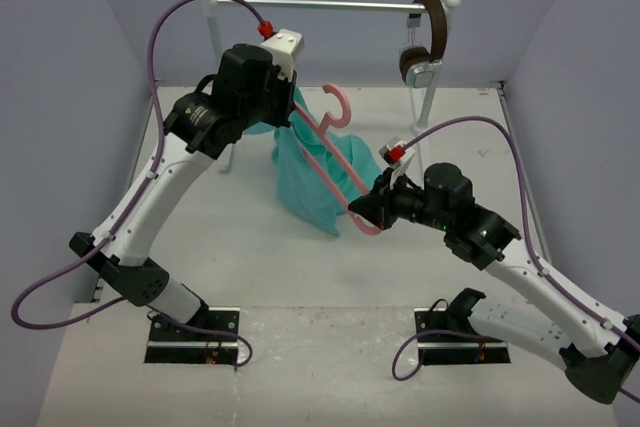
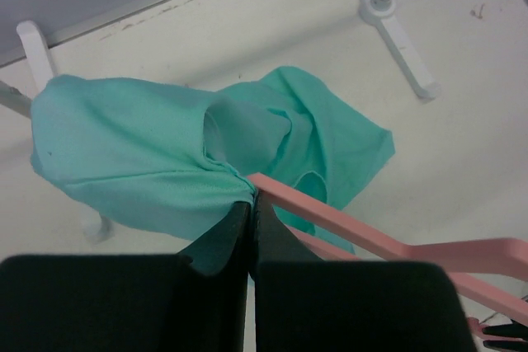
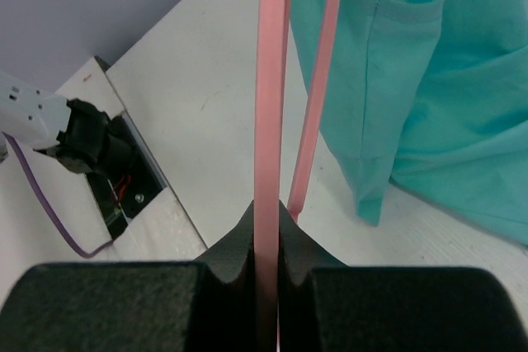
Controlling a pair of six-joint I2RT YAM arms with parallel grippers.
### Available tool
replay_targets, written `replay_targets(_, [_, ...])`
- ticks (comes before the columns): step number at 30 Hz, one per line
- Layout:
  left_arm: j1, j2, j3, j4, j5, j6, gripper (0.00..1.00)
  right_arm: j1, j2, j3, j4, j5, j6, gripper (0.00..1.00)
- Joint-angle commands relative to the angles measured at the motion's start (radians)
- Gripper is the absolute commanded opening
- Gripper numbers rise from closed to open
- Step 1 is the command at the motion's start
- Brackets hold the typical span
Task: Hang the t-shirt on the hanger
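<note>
Two grips on. Left gripper (image 2: 252,204) is pinched shut on an edge of the small teal-green soft cloth t-shirt (image 2: 124,154). Right gripper (image 3: 268,213) is clamped narrow on one bar of the thin pale-pink plastic hanger (image 3: 271,80).

The shirt hangs bunched off my left fingers, between the arms and in front of the rack. I can't tell if its lower folds touch the table. The hanger is tilted, hook up and away from me, with one arm running into the cloth just beside the left fingertips.

My read is that I'm mid-threading. To do it well:
- keep the left pinch high so the opening stays slack-free
- push the hanger arm along its own axis, no twisting
- watch that the cloth doesn't bunch ahead of the tip
- keep the hook off the rail

Surface is a matte off-white table (image 1: 250,257), lightly scuffed. Pale lilac-grey walls close three sides. A white tube garment rack (image 1: 340,4) stands at the back, with brown-and-silver headphones (image 1: 425,42) hung on its right end.
</note>
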Motion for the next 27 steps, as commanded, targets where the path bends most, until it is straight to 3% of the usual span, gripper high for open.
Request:
replay_targets(1, [-0.006,-0.051,0.01,-0.034,0.097,0.083,0.0,0.01,-0.024,-0.074,0.16,-0.244,-0.068,0.0])
replay_targets(2, [-0.006,-0.052,0.007,-0.029,0.112,0.094,0.0,0.01,-0.025,-0.079,0.213,-0.253,-0.055,0.0])
replay_targets(3, [-0.007,-0.069,-0.024,-0.019,0.26,0.11,0.0,0.01,-0.022,-0.124,0.323,-0.267,-0.029,0.0])
replay_targets(4, [-0.007,-0.087,-0.058,-0.013,0.304,0.121,0.0,0.01,-0.017,-0.134,0.386,-0.277,-0.015,0.0])
replay_targets(7, [-0.01,-0.117,-0.105,-0.014,0.425,0.154,0.0,0.001,0.037,-0.098,0.481,-0.281,-0.002,0.0])
replay_targets(15, [-0.012,-0.187,-0.116,-0.09,0.382,0.182,0.0,-0.05,0.166,-0.049,0.647,-0.104,0.11,0.0])
replay_targets(23, [-0.012,-0.245,-0.091,-0.099,0.05,0.155,0.0,-0.051,0.049,-0.273,0.834,0.19,0.288,0.0])
replay_targets(25, [-0.012,-0.251,-0.098,-0.081,0.063,0.16,0.0,-0.05,0.022,-0.298,0.864,0.166,0.289,0.0])
replay_targets(27, [-0.012,-0.247,-0.106,-0.039,0.17,0.18,0.0,-0.05,0.011,-0.3,0.896,0.099,0.269,0.0])
